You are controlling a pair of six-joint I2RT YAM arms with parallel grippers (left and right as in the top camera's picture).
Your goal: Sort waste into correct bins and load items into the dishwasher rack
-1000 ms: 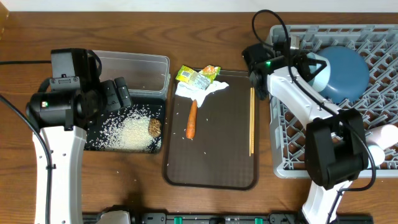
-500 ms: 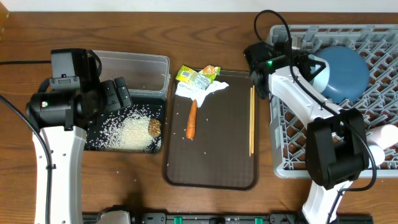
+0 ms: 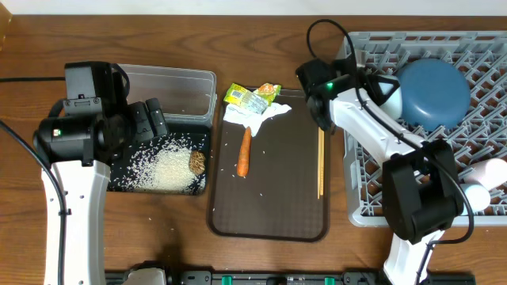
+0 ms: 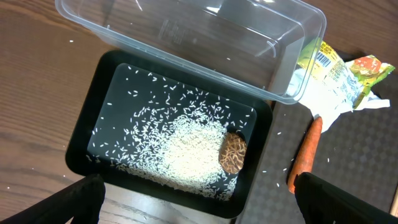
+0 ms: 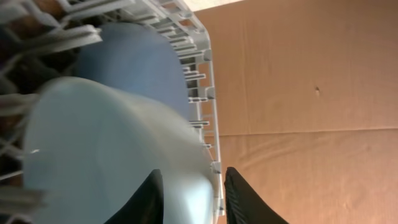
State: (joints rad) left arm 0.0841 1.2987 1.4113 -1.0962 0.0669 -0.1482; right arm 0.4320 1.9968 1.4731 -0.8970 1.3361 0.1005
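The light-blue cup [image 5: 93,143] is judged set in the dishwasher rack [image 3: 444,37], the right gripper [image 5: 194,198] slackened off it and the left gripper [image 4: 199,202] spread empty; the chopsticks [image 3: 320,158] should be gripped next.

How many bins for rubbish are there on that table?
2: a clear plastic tub left of the brown tray, and a shallow black bin right beside it, nearer the robot, holding rice. No others show.

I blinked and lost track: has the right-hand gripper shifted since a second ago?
Yes. Seen from overhead, the right gripper has drawn back leftward, from the grey plastic lattice rack's left edge toward the thin wooden chopsticks.
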